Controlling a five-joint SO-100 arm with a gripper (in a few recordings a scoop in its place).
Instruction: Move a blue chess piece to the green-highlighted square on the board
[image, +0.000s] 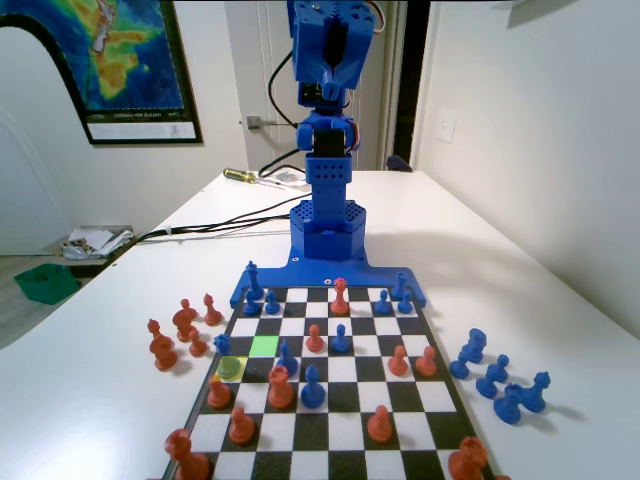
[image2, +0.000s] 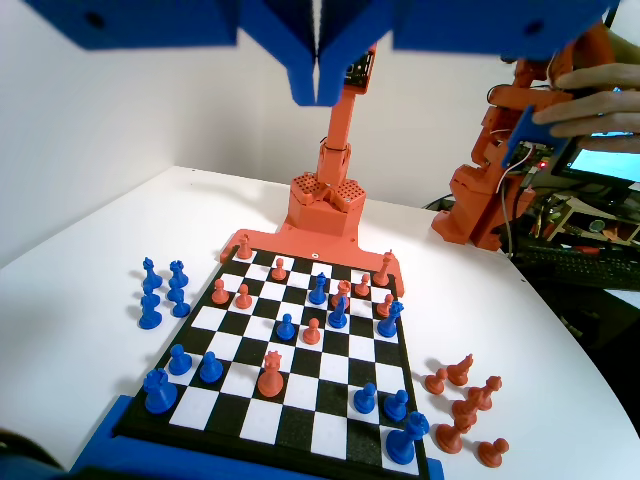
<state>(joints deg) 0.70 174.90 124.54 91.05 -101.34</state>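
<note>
Looking at your gripper (image2: 318, 85): jaws pressed together, nothing between them, raised high above the board.
Arm: you see it folded upright over its base at the far end in the fixed view.
Green-highlighted square (image: 264, 346): left half of the board (image: 330, 432) in the fixed view, third row from the arm, bare.
Blue chess piece (image: 289, 361): a blue pawn just right of and slightly nearer than the green square, upright.
Yellow square (image: 231, 367): diagonally adjacent, nearer and to the left.
Counter (image: 560, 300): captured orange pieces left, blue pieces right, in the fixed view.
</note>
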